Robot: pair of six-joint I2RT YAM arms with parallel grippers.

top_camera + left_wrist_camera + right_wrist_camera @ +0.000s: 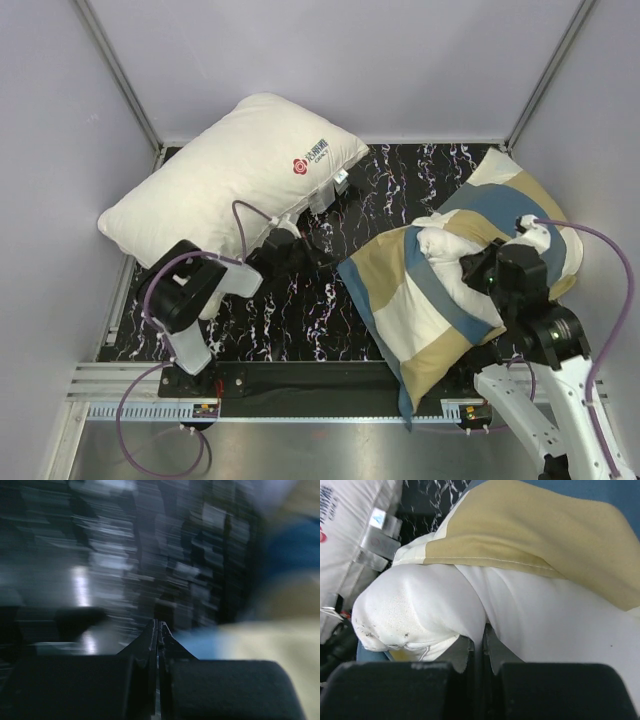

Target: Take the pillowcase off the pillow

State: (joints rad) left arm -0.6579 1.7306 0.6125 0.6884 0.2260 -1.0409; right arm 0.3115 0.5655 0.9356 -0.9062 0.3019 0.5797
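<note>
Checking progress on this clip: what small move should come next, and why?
Probably open the left gripper and take the pillowcase by its edge: that gripper is shut and empty, while the right gripper pinches the pillow bulging from the opening.

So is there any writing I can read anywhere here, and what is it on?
On the white pillow, a red logo with lettering: too small to read.
On its sewn-in tags, a blue triangle mark: no legible wording.
No other text is readable.
</note>
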